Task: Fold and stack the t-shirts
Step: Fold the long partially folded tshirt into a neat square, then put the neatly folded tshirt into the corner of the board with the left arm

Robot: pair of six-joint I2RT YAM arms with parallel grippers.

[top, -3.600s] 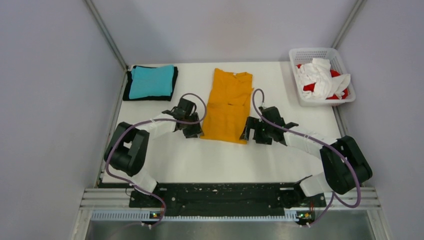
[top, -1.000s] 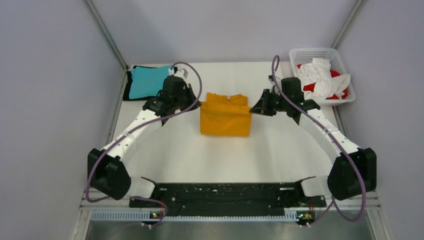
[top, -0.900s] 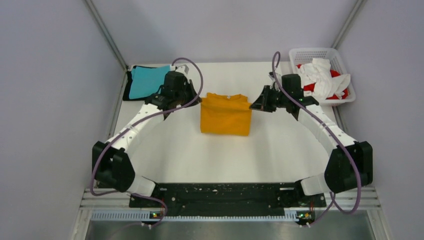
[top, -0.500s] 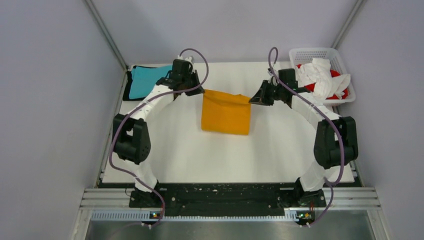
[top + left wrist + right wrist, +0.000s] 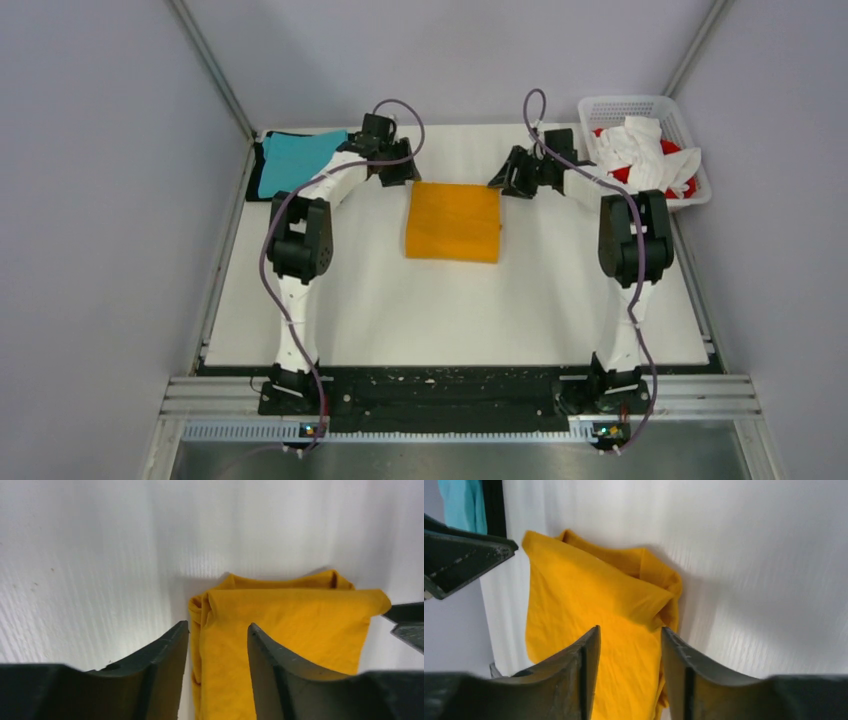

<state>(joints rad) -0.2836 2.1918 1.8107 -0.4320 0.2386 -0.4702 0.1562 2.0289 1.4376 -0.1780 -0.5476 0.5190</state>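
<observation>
Orange-yellow t-shirt [image 5: 453, 221] lies flat on the table [image 5: 450, 310], centred and toward the far side, folded into a compact rectangle. Half a second earlier its upper layer was pinched at both far corners and raised. Now that layer rests flat, so this fold is judged complete.

Left gripper [image 5: 398, 172] sits just beyond the far left corner, and right gripper [image 5: 508, 178] just beyond the far right corner. Both were clamped before. Their jaws now stand partly apart and hold nothing, and each wrist view shows the corner lying beyond the fingertips.

Teal t-shirt [image 5: 295, 160] rests on the black t-shirt [image 5: 258, 190] at far left. Unfolded white and red shirts [image 5: 645, 150] remain in the basket [image 5: 600, 105] at far right. Transfer of the folded shirt to the stack is the likely next step.
</observation>
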